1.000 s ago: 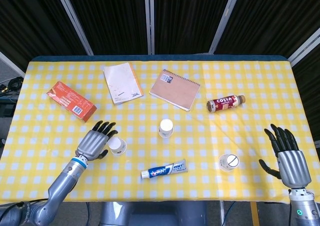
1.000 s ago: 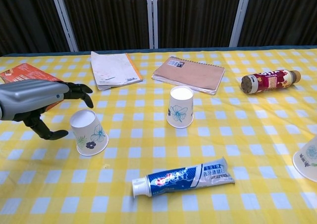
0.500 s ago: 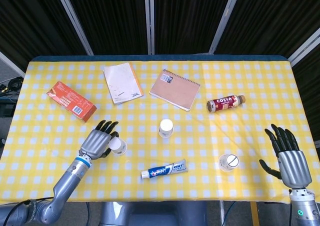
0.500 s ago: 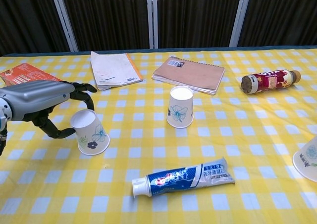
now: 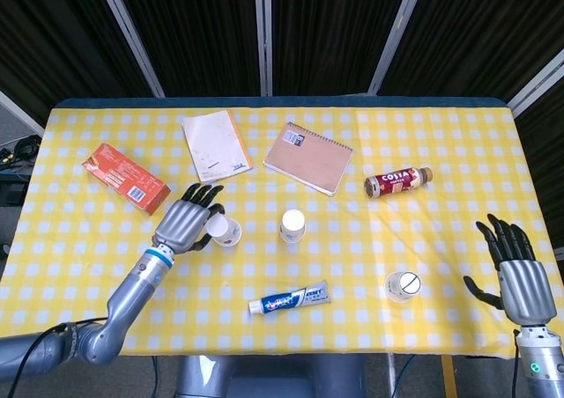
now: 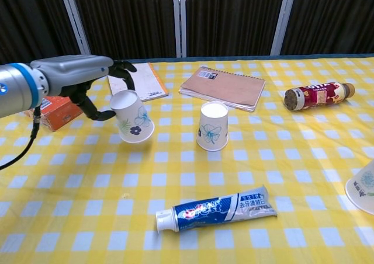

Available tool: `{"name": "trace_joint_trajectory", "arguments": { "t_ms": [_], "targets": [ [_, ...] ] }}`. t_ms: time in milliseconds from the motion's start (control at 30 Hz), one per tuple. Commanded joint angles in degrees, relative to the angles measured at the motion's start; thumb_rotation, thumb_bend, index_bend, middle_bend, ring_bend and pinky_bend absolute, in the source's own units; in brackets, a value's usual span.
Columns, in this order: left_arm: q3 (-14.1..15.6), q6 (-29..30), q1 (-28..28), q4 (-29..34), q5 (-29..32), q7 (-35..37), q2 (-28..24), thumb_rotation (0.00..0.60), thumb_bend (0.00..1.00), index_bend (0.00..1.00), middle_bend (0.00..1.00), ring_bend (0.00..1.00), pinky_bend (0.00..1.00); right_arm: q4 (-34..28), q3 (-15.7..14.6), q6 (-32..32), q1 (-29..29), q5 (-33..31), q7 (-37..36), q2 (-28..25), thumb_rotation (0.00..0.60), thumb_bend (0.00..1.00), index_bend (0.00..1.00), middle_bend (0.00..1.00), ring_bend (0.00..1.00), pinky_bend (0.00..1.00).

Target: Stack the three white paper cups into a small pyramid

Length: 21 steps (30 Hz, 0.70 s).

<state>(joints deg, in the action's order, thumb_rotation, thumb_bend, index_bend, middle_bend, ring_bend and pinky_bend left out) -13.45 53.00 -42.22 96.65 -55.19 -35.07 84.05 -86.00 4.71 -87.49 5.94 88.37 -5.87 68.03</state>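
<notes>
In the head view, the left hand (image 5: 187, 222) is sitting left of centre, its fingers wrapping around a white paper cup (image 5: 226, 232), which is tilting with its base toward the hand; a second cup (image 5: 292, 224) is standing upside down at the centre of the yellow checked table (image 5: 441, 151), just right of the held one but apart from it; a third cup (image 5: 403, 285) is standing upside down at the lower right; the right hand (image 5: 518, 270) is hanging at the lower right edge of the frame, its fingers spreading apart and holding nothing; a toothpaste tube (image 5: 289, 299) is lying at the lower centre, a coffee bottle (image 5: 398, 181) on its side at the right, a notebook (image 5: 308, 158) and a booklet (image 5: 215, 145) in the upper middle, an orange box (image 5: 126, 179) at the upper left. In the chest view, the left hand (image 6: 82, 77) is gripping the held cup (image 6: 132, 117) at the upper left, lifted off the cloth and tilting; the middle cup (image 6: 212, 126) is standing at the centre; the third cup (image 6: 364, 187) is showing only partly at the right edge; the right hand is out of this frame.
</notes>
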Motion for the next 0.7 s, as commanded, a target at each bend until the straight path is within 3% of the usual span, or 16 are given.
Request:
{"name": "trace_joint_trajectory", "arguments": {
  "t_ms": [33, 200, 367, 700],
  "targets": [
    [-2.0, -2.8, -4.2, -4.6, 3.1, -0.1, 3.5, 0.6, 0.44, 0.36, 0.0, 0.0, 0.0, 0.6, 0.7, 0.7, 0.3, -1.2, -1.0, -0.3, 0.6, 0.13, 0.09, 0.0, 0.0, 0.0],
    [-3.7, -6.3, -9.9, -12.4, 5.1, 1.1, 9.2, 0.6, 0.44, 0.36, 0.0, 0.0, 0.0, 2.0, 2.0, 2.4, 0.6, -4.2, -3.0, -0.5, 0.6, 0.13, 0.09, 0.0, 0.0, 0.0],
    [-3.5, -8.1, -12.7, -15.8, 5.6, 2.5, 12.0, 0.6, 0.44, 0.36, 0.0, 0.0, 0.0, 2.7, 2.6, 3.2, 0.7, -5.5, -3.8, -0.6, 0.6, 0.13, 0.09, 0.0, 0.0, 0.0],
    [-1.8, -8.7, -15.1, -16.6, 5.4, 3.9, 13.0, 0.6, 0.42, 0.32, 0.0, 0.0, 0.0, 2.9, 2.8, 3.2, 0.5, -6.1, -4.0, -0.6, 0.6, 0.13, 0.09, 0.0, 0.0, 0.0]
  ]
}}
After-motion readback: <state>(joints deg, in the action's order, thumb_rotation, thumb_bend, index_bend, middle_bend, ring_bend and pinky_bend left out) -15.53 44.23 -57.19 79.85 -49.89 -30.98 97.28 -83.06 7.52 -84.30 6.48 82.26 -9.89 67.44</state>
